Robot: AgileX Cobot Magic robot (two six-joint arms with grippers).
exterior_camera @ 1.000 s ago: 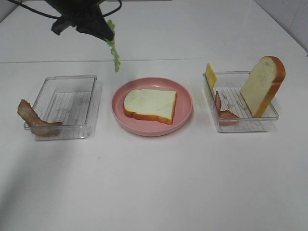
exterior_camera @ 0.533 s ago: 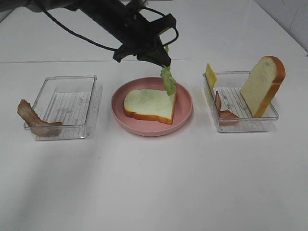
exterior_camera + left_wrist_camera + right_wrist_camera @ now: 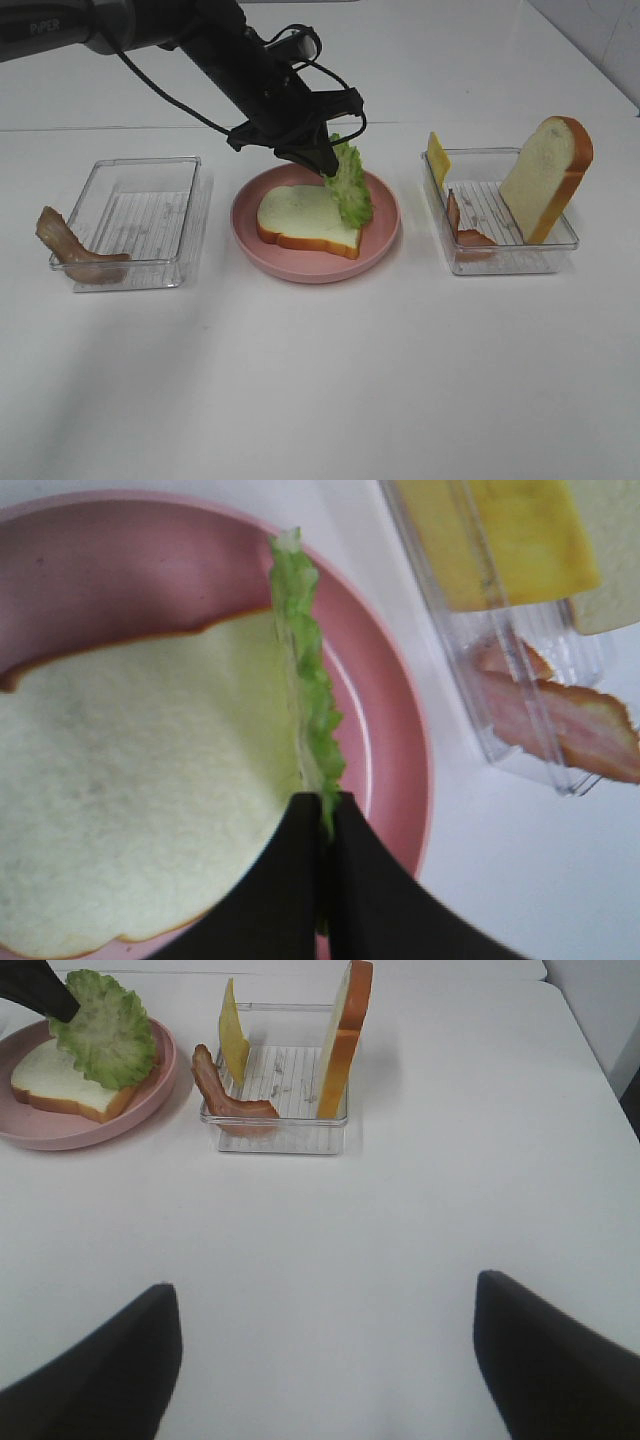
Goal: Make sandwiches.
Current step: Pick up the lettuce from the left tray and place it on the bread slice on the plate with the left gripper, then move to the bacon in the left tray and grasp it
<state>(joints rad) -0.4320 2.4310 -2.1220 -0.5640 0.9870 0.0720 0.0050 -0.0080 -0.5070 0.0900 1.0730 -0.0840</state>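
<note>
— Holding anything, the left gripper (image 3: 326, 168)?

— Yes. Its black fingers (image 3: 280, 900) are pressed together on one end of a frilly green lettuce leaf (image 3: 350, 186), which hangs down from them on edge.

— Where is that over the table?

— Over the round pink plate (image 3: 300, 272) in the middle of the high view. One bread slice (image 3: 300, 215) lies flat on the plate, and the leaf hangs at the slice's 3 o'clock end. Its lower edge reaches the bread, but I cannot tell whether it touches.

— So what is stacked on the plate?

— Only that one slice, with the leaf above it. The other parts sit in the clear tray (image 3: 510, 262) at 3 o'clock from the plate. A second bread slice (image 3: 548, 178) stands on edge, leaning at the tray's 3 o'clock side. A yellow cheese square (image 3: 438, 158) is upright at its 10 o'clock corner, and a bacon strip (image 3: 466, 235) curls against its 9 o'clock wall.

— And at 9 o'clock from the plate?

— Another clear tray (image 3: 150, 162), with another bacon strip (image 3: 68, 248) draped over its 8 o'clock corner, partly outside.

— The right gripper (image 3: 330, 1370)?

— Its two fingers (image 3: 120, 1380) stand wide apart with nothing between them, over bare white table (image 3: 320, 380), well apart from the tray. The high view does not show it.
</note>
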